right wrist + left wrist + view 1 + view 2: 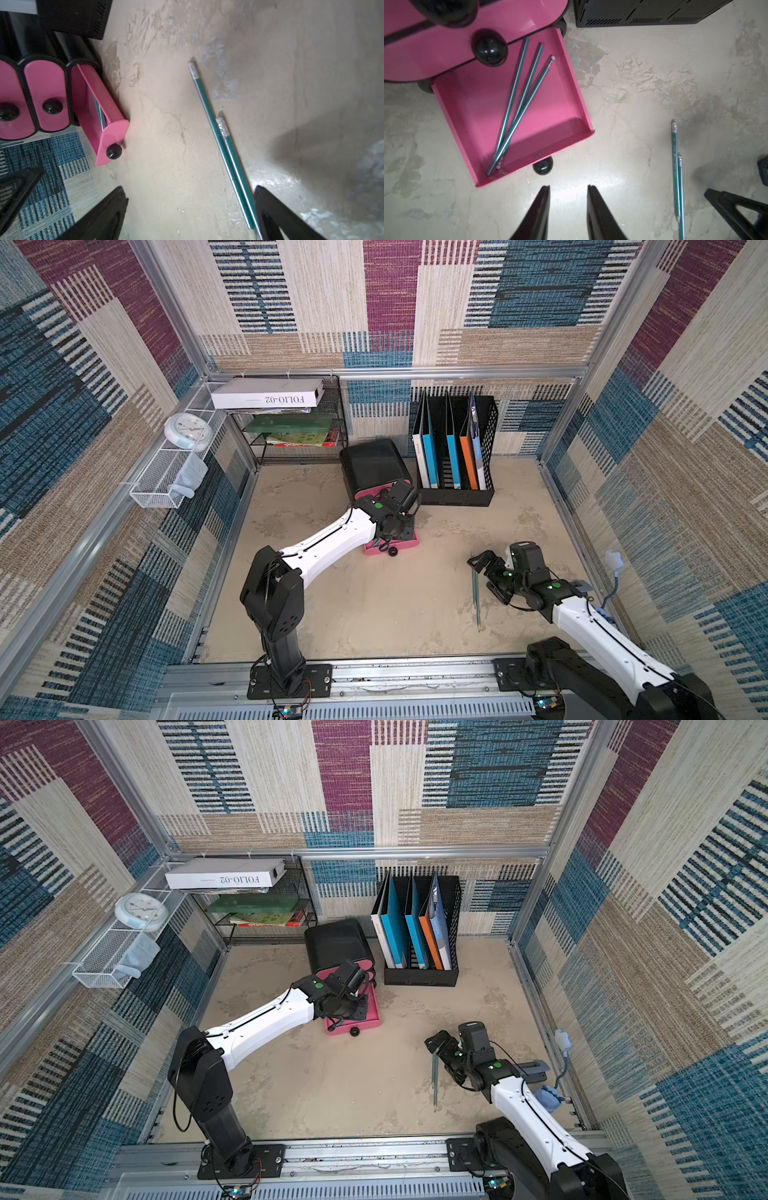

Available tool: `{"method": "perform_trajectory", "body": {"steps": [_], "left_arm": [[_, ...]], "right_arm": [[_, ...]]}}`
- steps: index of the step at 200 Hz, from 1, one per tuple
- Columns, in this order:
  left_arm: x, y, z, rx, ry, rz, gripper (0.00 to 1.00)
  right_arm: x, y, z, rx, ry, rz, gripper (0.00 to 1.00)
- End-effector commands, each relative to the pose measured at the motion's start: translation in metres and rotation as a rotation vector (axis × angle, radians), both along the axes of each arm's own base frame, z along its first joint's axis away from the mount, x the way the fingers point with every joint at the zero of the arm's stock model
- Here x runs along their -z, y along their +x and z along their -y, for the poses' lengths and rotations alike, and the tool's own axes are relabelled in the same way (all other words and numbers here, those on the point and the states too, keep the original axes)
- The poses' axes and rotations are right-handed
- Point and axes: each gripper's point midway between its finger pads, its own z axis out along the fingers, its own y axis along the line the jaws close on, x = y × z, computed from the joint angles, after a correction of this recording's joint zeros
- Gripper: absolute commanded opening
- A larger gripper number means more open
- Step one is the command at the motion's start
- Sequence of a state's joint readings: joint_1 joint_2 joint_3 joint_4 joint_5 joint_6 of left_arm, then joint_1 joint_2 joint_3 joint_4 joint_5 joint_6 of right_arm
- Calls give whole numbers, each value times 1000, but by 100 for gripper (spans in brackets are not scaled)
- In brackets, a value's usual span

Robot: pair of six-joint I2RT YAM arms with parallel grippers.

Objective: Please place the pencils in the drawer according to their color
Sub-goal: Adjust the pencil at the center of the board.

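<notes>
Right end effector [190, 188], spread and empty, is nearer: two parallel teal pencils [221, 147] lie lengthwise close beside one jaw.

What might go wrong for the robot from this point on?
The two teal-green pencils on the table lie touching side by side, so the wide-open right hand may grab both or flick one away. The open pink bottom drawer juts out close to the left hand; a careless move might knock it askew.
</notes>
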State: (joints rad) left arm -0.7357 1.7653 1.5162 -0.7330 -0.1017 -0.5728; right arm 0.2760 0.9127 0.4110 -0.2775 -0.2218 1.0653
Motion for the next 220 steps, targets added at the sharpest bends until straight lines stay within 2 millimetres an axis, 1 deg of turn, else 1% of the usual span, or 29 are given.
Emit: {"method": "perform_trajectory", "body": {"steps": [1,26,60,98,129,143,189,220], "left_arm": [[-1,-14,0,-44,-17,-22,34],[1,-26,6,-34,-16,-29,34],[6,-34,14,-21,-10,-44,34],[9,-38,19,-9,-2,-48,34],[8,-39,22,-10,-4,-45,34],[7,-40,24,-9,-5,-43,34],[6,-40,30,-4,-9,-42,34],[6,-40,39,19,-17,-46,34]], "right_arm": [[7,-2,1,-9,-12,-14,99],[10,0,0,-12,-10,-18,99],[15,4,-7,-32,15,-20,99],[19,8,-17,-56,67,-30,99],[20,11,-34,-146,106,-47,99],[21,14,-38,-151,126,-57,99],[6,27,-42,-148,141,-25,99],[-13,38,-41,-129,130,8,99]]}}
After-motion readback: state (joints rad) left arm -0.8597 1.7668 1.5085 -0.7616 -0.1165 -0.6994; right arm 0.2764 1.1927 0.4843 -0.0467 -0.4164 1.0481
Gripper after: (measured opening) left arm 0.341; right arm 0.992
